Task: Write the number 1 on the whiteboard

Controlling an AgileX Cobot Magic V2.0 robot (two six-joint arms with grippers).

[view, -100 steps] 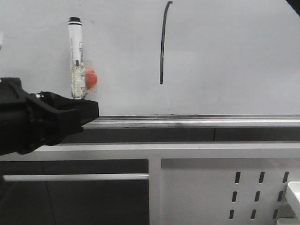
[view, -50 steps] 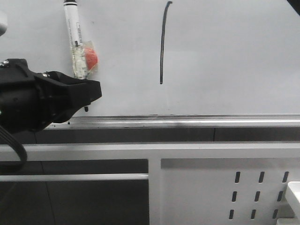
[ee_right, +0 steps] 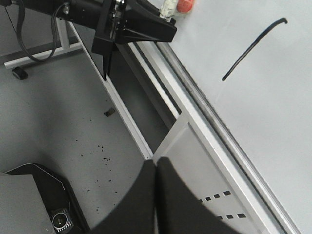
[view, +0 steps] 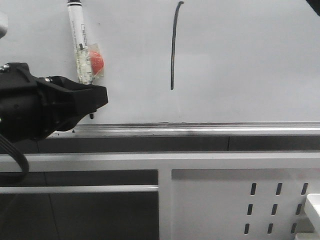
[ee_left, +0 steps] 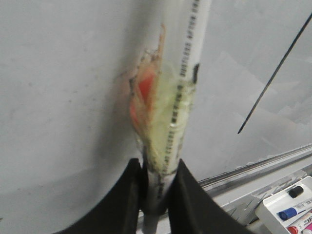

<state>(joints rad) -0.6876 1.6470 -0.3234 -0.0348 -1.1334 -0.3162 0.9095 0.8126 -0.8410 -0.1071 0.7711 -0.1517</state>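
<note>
The number 1 is a thin black stroke on the whiteboard, upper middle; the wrist views show it as well. My left gripper is shut on a white marker, to the left of the stroke and apart from it. The marker stands nearly upright in front of the board, with yellowed tape and a red blob stuck to it. Its top runs out of the front view. My right gripper is shut on nothing, back from the board over the floor.
A silver tray rail runs along the whiteboard's lower edge. Below it is a white perforated metal frame. A small white tray with spare markers sits low beside the frame. The left arm's black body is close to the rail.
A second ago the marker stood lower. The left gripper has lifted it and tilted it slightly, then held still for the last half second. The stroke is unchanged.
</note>
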